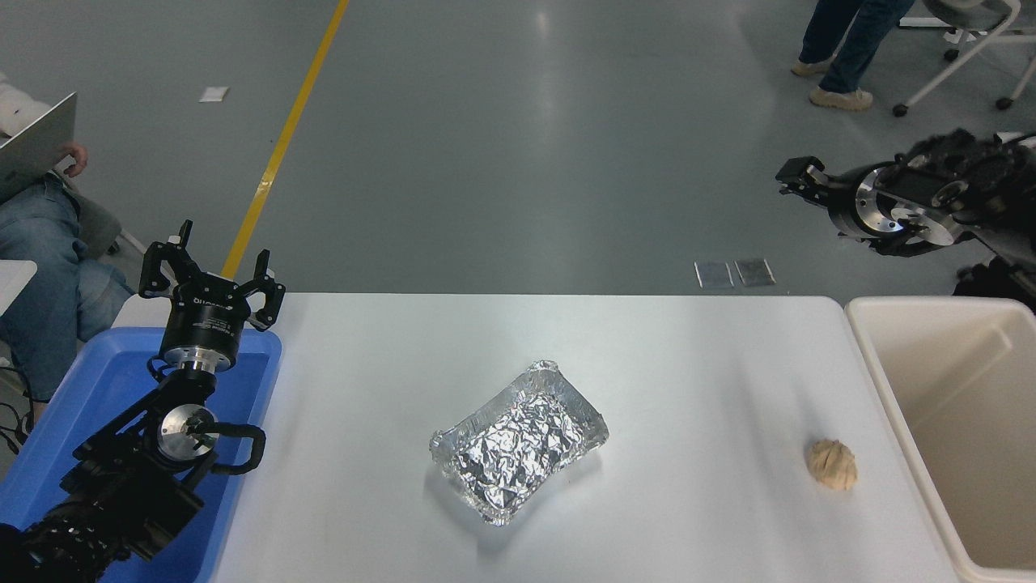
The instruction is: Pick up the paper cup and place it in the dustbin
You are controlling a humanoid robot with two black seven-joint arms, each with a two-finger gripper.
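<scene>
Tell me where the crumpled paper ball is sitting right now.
In the head view, the crumpled paper ball sits on the white table near its right end, beside the dustbin and right of the foil tray.

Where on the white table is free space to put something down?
Free: between the blue tub and the foil tray, and between the tray and the paper ball. Also the whole far strip. Crowded: the corner near the left gripper.
</scene>
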